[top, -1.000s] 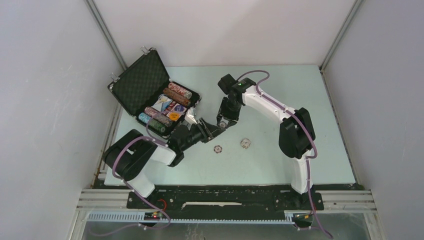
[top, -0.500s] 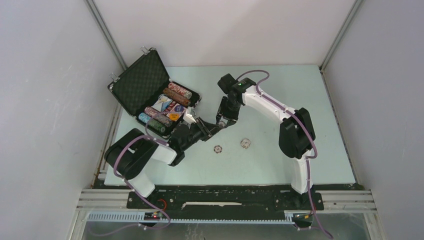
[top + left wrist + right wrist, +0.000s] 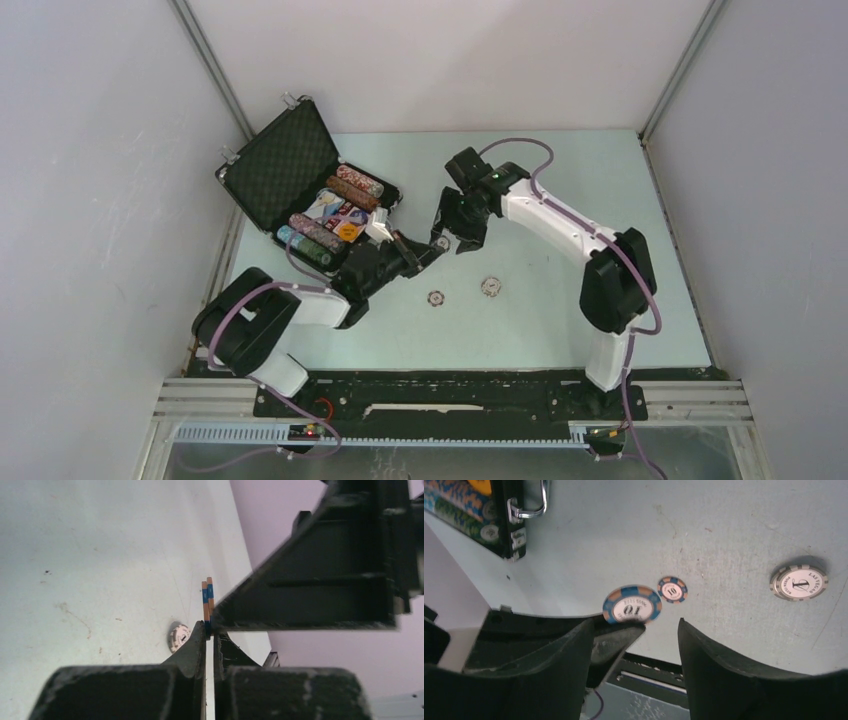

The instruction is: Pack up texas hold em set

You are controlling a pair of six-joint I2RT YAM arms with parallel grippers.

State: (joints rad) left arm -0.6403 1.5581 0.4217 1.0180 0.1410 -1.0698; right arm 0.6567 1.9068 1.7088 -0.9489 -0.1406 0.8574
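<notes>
One pale table [image 3: 560, 200]. One black, silver-edged case [image 3: 283, 165], open at the far left corner, lid tilted back, tray packed with chip rows too small to count. Two grippers, meeting just right of the case: left gripper [image 3: 430, 245] clamped tight on two blue-and-orange chips [image 3: 207, 600], edge-on and faces hidden from its own camera; right gripper [image 3: 455, 232] parted wide, gripping nothing, one finger just beside those chips. Loose on the table, nearer the bases: one small white chip stack [image 3: 799, 582], number unclear; one single orange-and-blue chip [image 3: 672, 589]. From the right wrist, the loose chips and a case corner with its handle [image 3: 531, 505].
</notes>
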